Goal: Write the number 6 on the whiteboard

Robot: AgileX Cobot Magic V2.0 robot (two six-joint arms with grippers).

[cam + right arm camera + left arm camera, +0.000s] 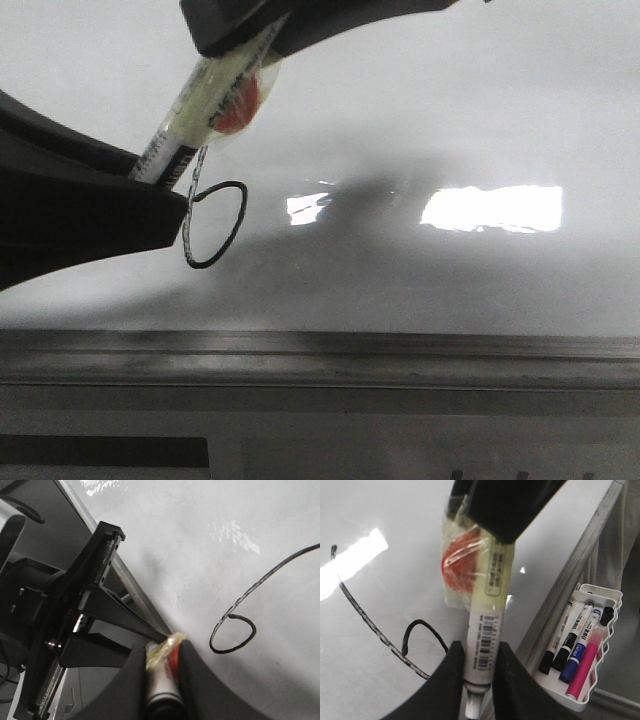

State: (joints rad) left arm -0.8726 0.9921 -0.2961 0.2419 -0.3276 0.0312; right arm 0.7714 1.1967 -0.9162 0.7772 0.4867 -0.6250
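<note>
A thin black number 6 [224,183] is drawn on the glossy whiteboard [450,120], with a long slanted stroke [370,625] and a small closed loop [227,651]. A white-barrelled marker [195,115] with a barcode, clear tape and a red patch hangs tilted over the loop. My left gripper [481,647] is shut on its tip end, and the nib pokes out below the fingers. My right gripper [164,652] is shut on the taped upper end and shows at the top of the front view [250,35]. The marker hides part of the 6 in the front view.
A grey metal rail [400,350] runs along the board's near edge. Beyond the rail, a white tray [610,600] holds several spare markers [580,645] in black, blue and pink. Bright light reflections [490,208] lie on the board to the right of the 6.
</note>
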